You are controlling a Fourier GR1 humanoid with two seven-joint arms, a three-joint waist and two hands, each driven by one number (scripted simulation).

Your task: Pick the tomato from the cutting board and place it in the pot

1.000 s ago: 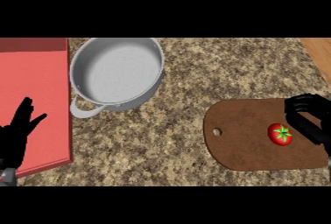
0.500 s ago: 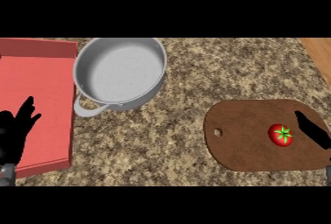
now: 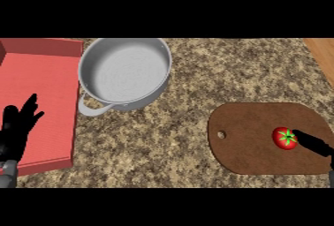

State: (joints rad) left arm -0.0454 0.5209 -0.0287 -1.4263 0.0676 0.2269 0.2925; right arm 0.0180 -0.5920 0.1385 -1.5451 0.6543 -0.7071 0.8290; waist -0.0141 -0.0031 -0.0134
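The tomato (image 3: 285,138) lay on the cutting board (image 3: 254,145), touching the right hand (image 3: 313,142) at its 3 o'clock, whose one visible straight finger held nothing; the pot (image 3: 124,73) stood well apart at 10 o'clock.

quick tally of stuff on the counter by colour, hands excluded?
Red: 2, the tomato and the tray
Grey: 1, the pot
Brown: 1, the cutting board
Total: 4

A speckled brown granite counter (image 3: 163,145) fills the view, with a wooden strip (image 3: 322,50) at its upper-right corner.
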